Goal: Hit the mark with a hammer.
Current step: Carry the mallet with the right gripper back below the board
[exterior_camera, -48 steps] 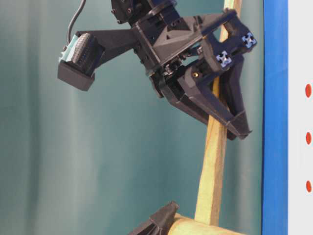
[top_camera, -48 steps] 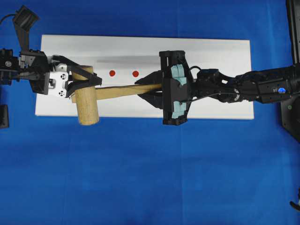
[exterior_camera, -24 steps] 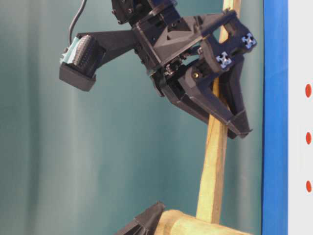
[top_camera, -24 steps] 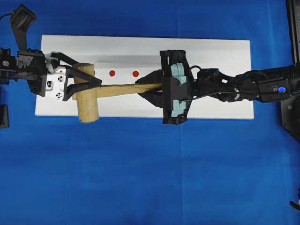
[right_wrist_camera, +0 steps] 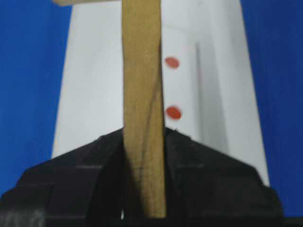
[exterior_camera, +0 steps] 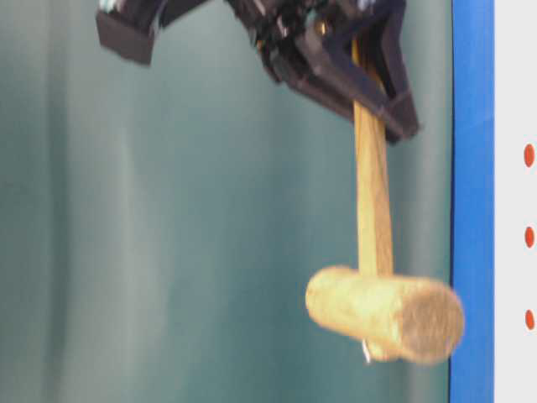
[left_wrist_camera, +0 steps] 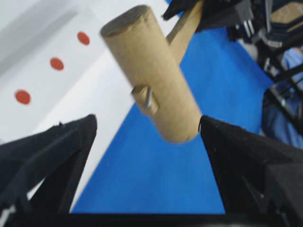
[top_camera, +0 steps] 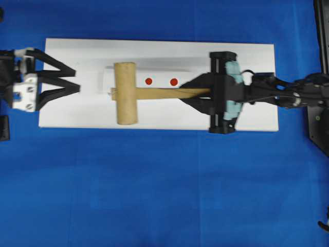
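The hammer (top_camera: 126,93), a light-wood mallet, hangs over the white board (top_camera: 247,56), blurred. My right gripper (top_camera: 198,93) is shut on its flat handle (right_wrist_camera: 143,94), the black fingers (right_wrist_camera: 189,156) pressing it from both sides. Two red marks (top_camera: 148,81) show just right of the head; the left wrist view shows three red marks (left_wrist_camera: 57,63). My left gripper (top_camera: 74,88) stands open at the board's left end, apart from the hammer head (left_wrist_camera: 147,71). In the table-level view the head (exterior_camera: 386,312) hangs below the right gripper (exterior_camera: 377,92).
Blue cloth (top_camera: 154,195) covers the table around the board. The right arm (top_camera: 288,96) stretches in from the right edge. A black fixture (top_camera: 4,127) sits at the far left edge.
My left gripper has let go of the hammer head, opened wide and drawn back left. The right gripper has carried the hammer rightward, and the head now covers where the left red mark showed.
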`<state>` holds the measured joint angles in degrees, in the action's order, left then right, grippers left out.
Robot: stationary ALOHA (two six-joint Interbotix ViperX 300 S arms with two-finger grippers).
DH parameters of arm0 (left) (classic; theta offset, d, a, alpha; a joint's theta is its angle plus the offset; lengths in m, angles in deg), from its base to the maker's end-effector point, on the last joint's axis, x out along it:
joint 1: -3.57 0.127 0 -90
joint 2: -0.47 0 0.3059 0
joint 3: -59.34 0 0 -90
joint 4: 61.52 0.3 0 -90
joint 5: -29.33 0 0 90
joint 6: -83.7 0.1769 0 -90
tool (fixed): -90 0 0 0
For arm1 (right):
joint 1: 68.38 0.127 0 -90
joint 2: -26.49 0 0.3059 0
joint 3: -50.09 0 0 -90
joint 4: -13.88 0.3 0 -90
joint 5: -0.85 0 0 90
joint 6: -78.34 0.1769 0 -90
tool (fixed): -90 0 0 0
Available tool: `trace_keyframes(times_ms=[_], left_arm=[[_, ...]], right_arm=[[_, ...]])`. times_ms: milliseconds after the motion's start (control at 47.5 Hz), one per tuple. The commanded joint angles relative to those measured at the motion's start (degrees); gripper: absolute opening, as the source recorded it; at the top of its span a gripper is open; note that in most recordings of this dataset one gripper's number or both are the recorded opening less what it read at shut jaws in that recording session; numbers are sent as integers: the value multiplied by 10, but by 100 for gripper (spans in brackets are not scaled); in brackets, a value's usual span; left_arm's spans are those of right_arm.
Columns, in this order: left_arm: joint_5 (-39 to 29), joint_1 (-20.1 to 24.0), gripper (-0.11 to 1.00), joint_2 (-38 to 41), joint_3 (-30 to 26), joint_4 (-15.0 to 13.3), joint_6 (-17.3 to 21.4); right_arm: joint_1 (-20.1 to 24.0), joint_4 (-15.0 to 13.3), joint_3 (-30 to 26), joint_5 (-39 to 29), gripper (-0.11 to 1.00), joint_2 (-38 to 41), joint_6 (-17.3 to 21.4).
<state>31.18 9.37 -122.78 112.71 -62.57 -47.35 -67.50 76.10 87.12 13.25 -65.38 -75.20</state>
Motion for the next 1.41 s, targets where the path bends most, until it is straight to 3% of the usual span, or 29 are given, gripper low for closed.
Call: trace_keyframes(times_ms=[0,274,442,652,758,1031,1199,1389], left_arm=[[-15,5,88,-25,0,2,35],[-91,31,88,-53,12,2,202],[-94,39,88,-53,12,3,298],[-95,46,88,-54,14,5,471],[-91,46,88,-56,13,3,533],[-84,47,88,-57,16,2,539],[-83,48,88,-57,18,2,538],[-83,49,88,-56,21,2,538]], right_arm=[[1,7,3,4,9,-29,1],[1,19,9,3,9,-39,1],[2,30,6,4,9,-38,3],[1,57,6,3,9,-39,3],[2,72,6,4,9,-39,2],[31,126,-1,-3,9,-28,6],[98,170,-22,14,9,-2,20],[184,215,-55,81,9,49,33]])
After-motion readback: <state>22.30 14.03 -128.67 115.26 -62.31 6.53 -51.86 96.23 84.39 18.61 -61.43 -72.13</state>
